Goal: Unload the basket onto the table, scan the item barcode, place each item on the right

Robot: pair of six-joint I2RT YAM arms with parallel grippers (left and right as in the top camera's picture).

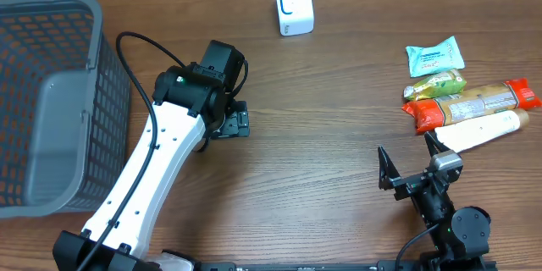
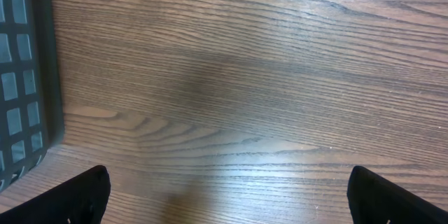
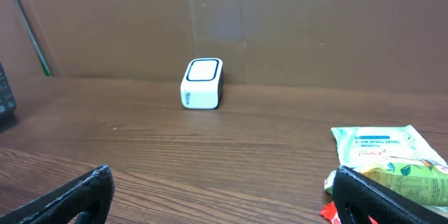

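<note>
Cropped and unreadable parts
The basket (image 1: 59, 2) is cropped by the overhead view's left edge; the yellow-green packet (image 3: 413, 180) is cut off at the right wrist view's edge and partly covered by a finger (image 3: 378, 199); its print cannot be read.

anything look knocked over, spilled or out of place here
Nothing stands out: the white scanner sits upright at the back, the packets lie together on the right, and the basket stands level.

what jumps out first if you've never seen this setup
A big grey mesh basket fills the left edge of the overhead view, with the white left arm stretching up beside it. A small white scanner box stands at the far middle, and a cluster of colourful packets lies at the right.
</note>
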